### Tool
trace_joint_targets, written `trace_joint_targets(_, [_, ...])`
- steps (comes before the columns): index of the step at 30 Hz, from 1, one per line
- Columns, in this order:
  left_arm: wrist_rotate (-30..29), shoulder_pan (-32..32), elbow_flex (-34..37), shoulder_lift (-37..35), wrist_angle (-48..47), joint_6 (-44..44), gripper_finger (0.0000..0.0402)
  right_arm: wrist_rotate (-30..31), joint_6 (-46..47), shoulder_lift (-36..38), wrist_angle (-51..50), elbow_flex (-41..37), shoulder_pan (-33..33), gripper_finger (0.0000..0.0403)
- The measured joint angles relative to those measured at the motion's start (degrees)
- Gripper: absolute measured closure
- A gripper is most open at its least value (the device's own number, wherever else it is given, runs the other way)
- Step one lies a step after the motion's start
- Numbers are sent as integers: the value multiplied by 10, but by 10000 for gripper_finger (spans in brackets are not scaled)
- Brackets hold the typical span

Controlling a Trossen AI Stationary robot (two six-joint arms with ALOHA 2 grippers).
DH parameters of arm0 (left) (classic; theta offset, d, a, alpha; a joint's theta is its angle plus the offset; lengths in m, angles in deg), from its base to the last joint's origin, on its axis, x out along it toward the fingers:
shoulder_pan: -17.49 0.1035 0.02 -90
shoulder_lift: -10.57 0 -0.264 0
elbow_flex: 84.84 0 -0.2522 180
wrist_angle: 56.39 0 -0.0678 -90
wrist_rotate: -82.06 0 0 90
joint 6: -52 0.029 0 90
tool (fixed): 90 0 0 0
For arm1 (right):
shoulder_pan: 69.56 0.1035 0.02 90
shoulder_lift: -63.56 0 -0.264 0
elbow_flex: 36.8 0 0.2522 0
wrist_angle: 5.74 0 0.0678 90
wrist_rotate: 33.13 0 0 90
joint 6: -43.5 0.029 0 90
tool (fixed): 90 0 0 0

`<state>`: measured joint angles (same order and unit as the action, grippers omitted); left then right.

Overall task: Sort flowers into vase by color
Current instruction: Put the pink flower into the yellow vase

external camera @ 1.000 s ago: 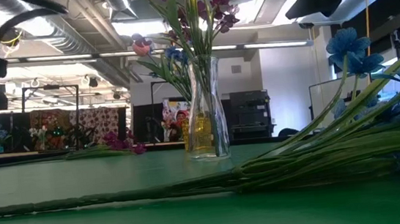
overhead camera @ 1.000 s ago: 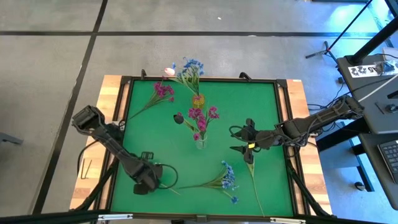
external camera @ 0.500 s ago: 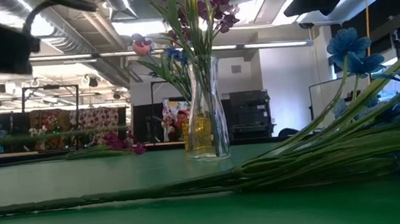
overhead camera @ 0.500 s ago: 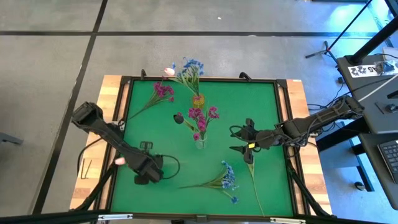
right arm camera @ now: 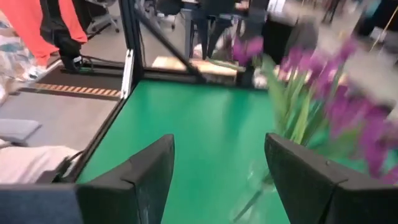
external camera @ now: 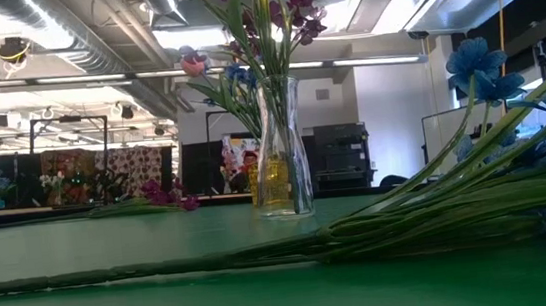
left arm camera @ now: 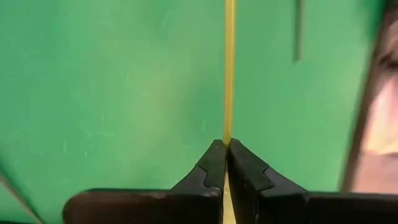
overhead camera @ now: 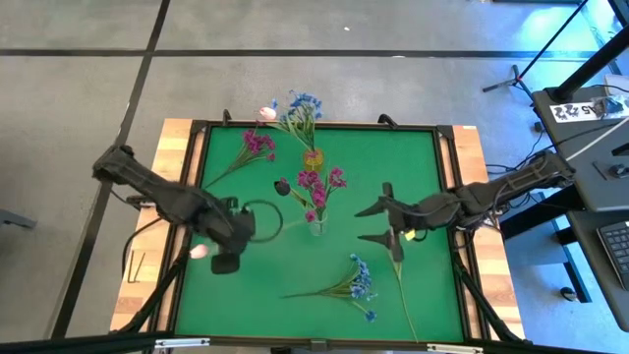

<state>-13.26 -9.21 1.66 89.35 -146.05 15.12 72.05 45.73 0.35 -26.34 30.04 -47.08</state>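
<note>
My left gripper [left arm camera: 225, 144] hangs over the mat's left side [overhead camera: 226, 264], shut on a thin yellow-green flower stem [left arm camera: 229, 74]. A pale pink bud [overhead camera: 200, 252] shows right beside it. A clear vase [overhead camera: 316, 228] at mid-table holds magenta flowers [overhead camera: 319, 187]. Behind it a second vase [overhead camera: 313, 157] holds blue blossoms [overhead camera: 303, 103] and a pink bud [overhead camera: 267, 113]. A blue spray [overhead camera: 352, 285] lies flat near the front, a magenta spray [overhead camera: 256, 146] at the far left. My right gripper [overhead camera: 373, 222] hovers open to the right of the clear vase. My left gripper pinches the thin stem [left arm camera: 227, 132] between its two fingertips [left arm camera: 211, 163], coming from above and pointing steeply down. The stem runs on past the fingertips over the mat. Whether its far end touches the mat cannot be told.
A long bare green stem [overhead camera: 403, 290] lies on the mat below my right gripper. A small dark bud [overhead camera: 283, 187] sticks out to the left of the clear vase. The mat has a raised black frame [overhead camera: 197, 147] on a wooden table. A person's clothing [right arm camera: 59, 25] shows beyond the table.
My left gripper has risen from the mat near the front edge and gone toward the far edge, and the pale pink bud has come up with it. My right gripper has tipped up and rolled a little, staying open to the right of the vase.
</note>
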Motion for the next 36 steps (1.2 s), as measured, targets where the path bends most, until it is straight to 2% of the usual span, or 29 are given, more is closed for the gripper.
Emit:
trace_joint_targets(5, [-6,44,-93,-18,-35,14,399,38,-126,-11,12,58,0,153])
trace_joint_targets(13, [-4,136,-226,-18,-134,28,400,141,-345,-90,10,158,0,153])
trace_joint_targets(18, [31,199,-252,-18,-132,59,400,239,-481,-165,55,210,0,153])
trace_joint_targets(24, [92,250,-252,7,-123,93,400,269,-667,-247,149,253,-13,153])
trace_joint_targets(30, [175,282,-252,39,-93,130,400,291,-701,-285,172,289,-64,153])
trace_joint_targets(36, [205,302,-252,55,-95,151,399,293,-669,-287,130,289,-106,154])
